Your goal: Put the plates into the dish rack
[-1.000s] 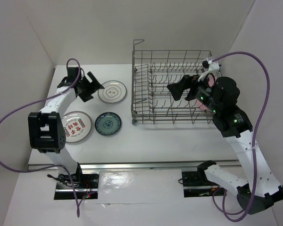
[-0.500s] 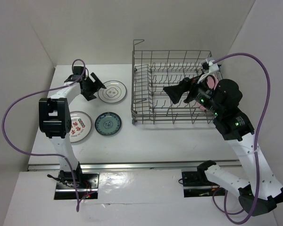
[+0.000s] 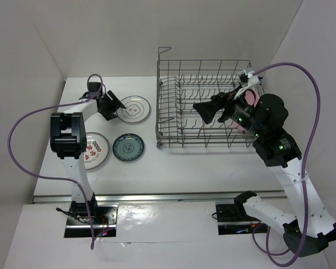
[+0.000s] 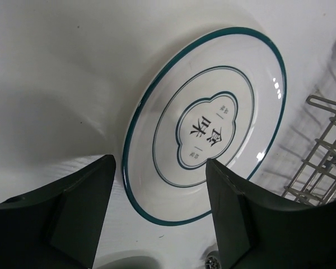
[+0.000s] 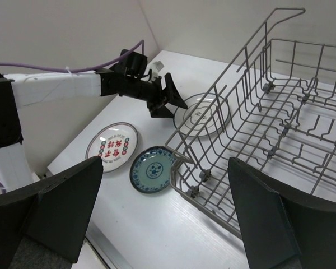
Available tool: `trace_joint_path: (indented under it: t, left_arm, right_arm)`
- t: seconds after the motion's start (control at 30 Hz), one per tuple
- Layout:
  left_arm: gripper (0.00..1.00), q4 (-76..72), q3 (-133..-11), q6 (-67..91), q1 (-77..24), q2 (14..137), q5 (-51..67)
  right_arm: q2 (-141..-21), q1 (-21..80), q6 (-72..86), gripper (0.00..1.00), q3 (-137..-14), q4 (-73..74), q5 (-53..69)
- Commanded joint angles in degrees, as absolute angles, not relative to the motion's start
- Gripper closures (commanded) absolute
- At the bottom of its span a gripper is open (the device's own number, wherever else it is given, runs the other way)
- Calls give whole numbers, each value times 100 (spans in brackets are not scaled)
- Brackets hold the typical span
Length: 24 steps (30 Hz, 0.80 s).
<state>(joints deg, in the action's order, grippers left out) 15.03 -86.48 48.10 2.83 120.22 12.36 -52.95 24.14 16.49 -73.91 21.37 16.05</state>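
A white plate with a dark rim [image 4: 213,112] lies flat on the table left of the dish rack [image 3: 204,106]. My left gripper [image 4: 159,216] is open, low at this plate's left rim, a finger on each side and the rim between them. Seen from above, the left gripper [image 3: 115,107] sits at the left edge of the white plate [image 3: 133,109]. The red-patterned plate [image 3: 92,150] and the teal plate [image 3: 128,147] lie nearer me. A pink plate [image 3: 250,101] stands in the rack's right end, mostly hidden by my right arm. My right gripper [image 3: 204,109] hangs open and empty over the rack.
The rack's raised wire handle [image 3: 159,84] stands at its left end, close to the white plate. White walls close the table in at the back and on both sides. A purple cable [image 3: 28,120] loops off the left arm.
The left arm has reached out to the white plate's left rim and its jaws have narrowed a little. The right gripper shifted slightly left over the rack, then held still.
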Motion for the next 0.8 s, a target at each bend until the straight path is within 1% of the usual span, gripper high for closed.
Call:
trace_joint_path:
  t: [0.0,0.1,0.13,0.2,0.33,0.4,0.67,0.73,0.77]
  left_arm:
    - [22,1090,-8631,4799,316,12076,1415]
    - [27,985,-8525,4799,316,12076,1415]
    - [35,932,-8464,4799,316,12076,1415]
    - [41,879,-8412,4799,316,12129,1485]
    - [41,826,-8358,4799,316,12129,1485]
    - [38,826,-8358,4799,316,12182,1485]
    - [38,712,-8253,4913,316,12287,1538]
    - [41,634,-8201,4913,316,12287,1538]
    - [46,633,-8200,4913,316,12287,1538]
  right_arm:
    - [-5282,2461,1626,1,-7532,1784,1802]
    - [-5282,2461,1626,1,-7532,1784,1802]
    - [-5282,2461,1626,1,-7532,1784,1802]
    - [-5282,2461,1626,1,-7532,1731,1802]
    - [-5282,2461,1626,1,-7532,1793,1802]
    - [-5229,2461,1626,1,-7532,1793,1802]
    - [-5177,2461,1573,1,-7532,1793,1854]
    - [-5125,2461,1573,1,-7532,1793,1854]
    - [-5124,2461,1573,1,-7532,1793,1854]
